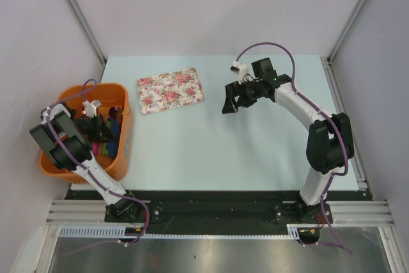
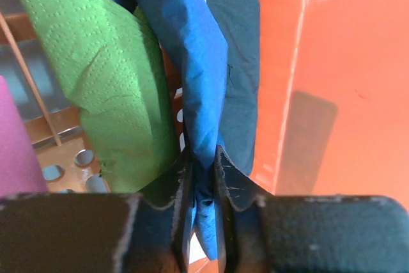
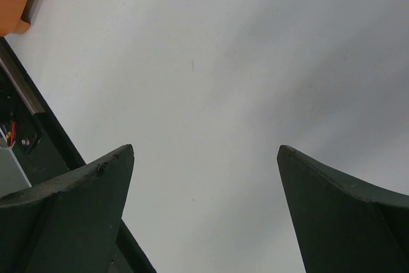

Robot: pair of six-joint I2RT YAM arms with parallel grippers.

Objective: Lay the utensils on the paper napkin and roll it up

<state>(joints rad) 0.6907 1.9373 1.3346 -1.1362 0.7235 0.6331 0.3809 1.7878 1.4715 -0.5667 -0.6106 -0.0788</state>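
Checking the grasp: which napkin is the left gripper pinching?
The blue napkin, clamped in the left gripper; the green napkin and pink napkin lie outside its jaws.

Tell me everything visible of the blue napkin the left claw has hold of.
The paper napkin is thin blue paper, brighter on one fold and darker navy beside it, creased and bunched, not flat. It sits in the orange basket, its lower fold pinched in the shut left claw. A green napkin lies against one side; the basket wall faces the other. Its outline is hidden.
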